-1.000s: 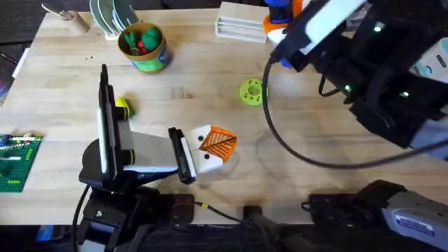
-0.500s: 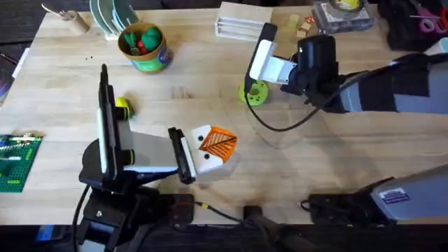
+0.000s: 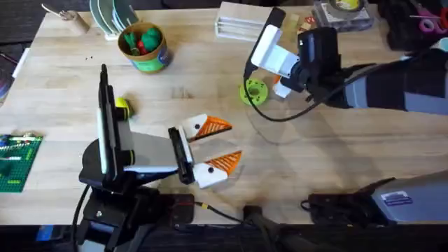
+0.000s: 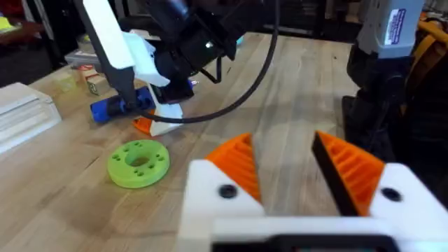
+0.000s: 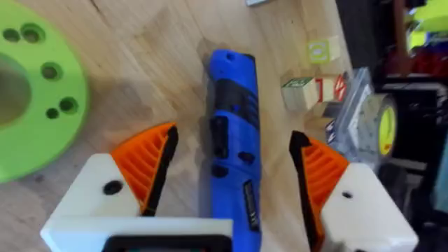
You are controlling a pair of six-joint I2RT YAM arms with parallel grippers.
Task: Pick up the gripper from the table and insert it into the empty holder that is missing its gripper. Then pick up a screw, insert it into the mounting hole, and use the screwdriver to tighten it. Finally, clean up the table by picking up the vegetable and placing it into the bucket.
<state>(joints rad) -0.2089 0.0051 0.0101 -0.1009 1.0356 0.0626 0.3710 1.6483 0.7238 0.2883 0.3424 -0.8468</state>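
Note:
The blue screwdriver [image 5: 231, 119] lies on the wood between the spread orange pads of my right gripper [image 5: 232, 140], which is open and low over the table [image 3: 274, 70] beside the lime-green disc [image 3: 252, 91]. It also shows under that gripper in the left wrist view [image 4: 112, 110]. My left gripper [image 3: 218, 145] is open near the table's front with nothing between its fingers [image 4: 281, 150]. The yellow vegetable [image 3: 122, 106] rests beside the left arm. The bucket [image 3: 143, 47] stands at the back left holding green and red toys. The loose gripper, the holder and the screw are out of view.
A green baseplate [image 3: 17, 161] sits at the left edge. A white rack [image 3: 241, 24] and a clear box [image 3: 343, 14] stand along the back. Small printed blocks [image 5: 311, 87] lie just past the screwdriver. A black cable [image 3: 280, 119] loops over the table's middle.
The right arm came down from close under the camera to the table by the green disc. My left gripper, shut half a second ago, has opened.

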